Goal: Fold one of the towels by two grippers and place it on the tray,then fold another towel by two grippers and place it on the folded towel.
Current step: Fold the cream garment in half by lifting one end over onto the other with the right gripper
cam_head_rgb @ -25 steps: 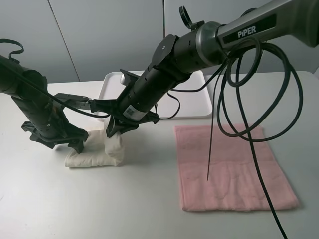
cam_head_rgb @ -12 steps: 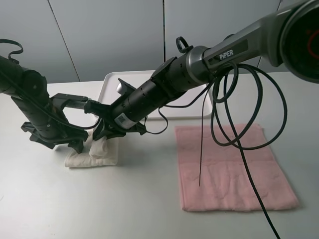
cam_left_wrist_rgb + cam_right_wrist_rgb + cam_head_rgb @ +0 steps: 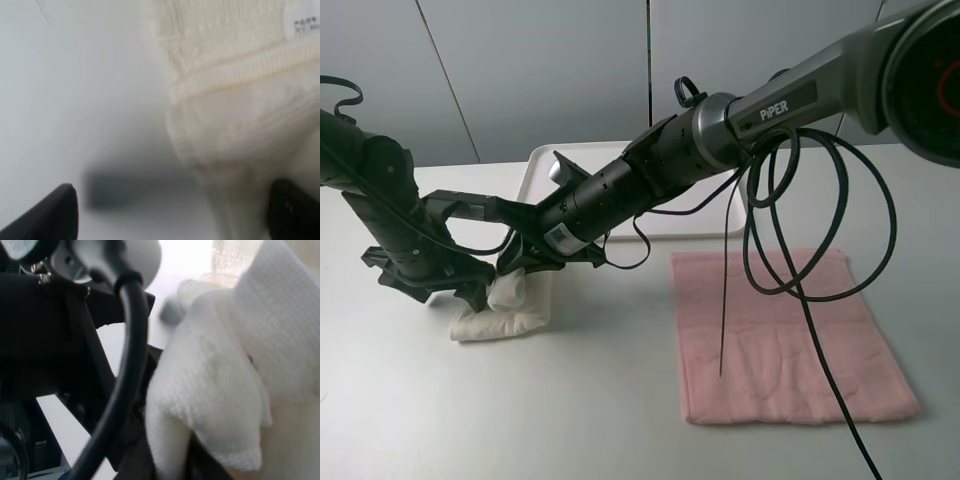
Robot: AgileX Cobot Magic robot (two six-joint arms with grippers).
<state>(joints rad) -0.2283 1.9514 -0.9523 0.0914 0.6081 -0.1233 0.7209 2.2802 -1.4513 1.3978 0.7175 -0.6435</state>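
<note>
Nearest, front right: pink towel [image 3: 790, 335] lies flat and unfolded on the worktop [image 3: 600, 400], untouched, with the right arm's cable loops hanging over it.

Mid left: cream towel [image 3: 505, 318] sits on the worktop as a partly folded bundle, well apart from the pink one. The right end effector [image 3: 520, 272] has reached across the middle and is clamped on a raised flap of the cream cloth, with the pinched fold bulging in its wrist view. The left end effector [image 3: 172, 212] has its jaws spread wide at the bundle's far-left edge, holding nothing. Whether a prong touches the cloth is unclear.

Far: tray [image 3: 712, 228], white and bare where it shows, lies behind the right arm.

Judgement: the first towel's fold is in hand and not finished. Next, the flap must be laid down over the bundle. The folded towel then needs to go on the tray.
</note>
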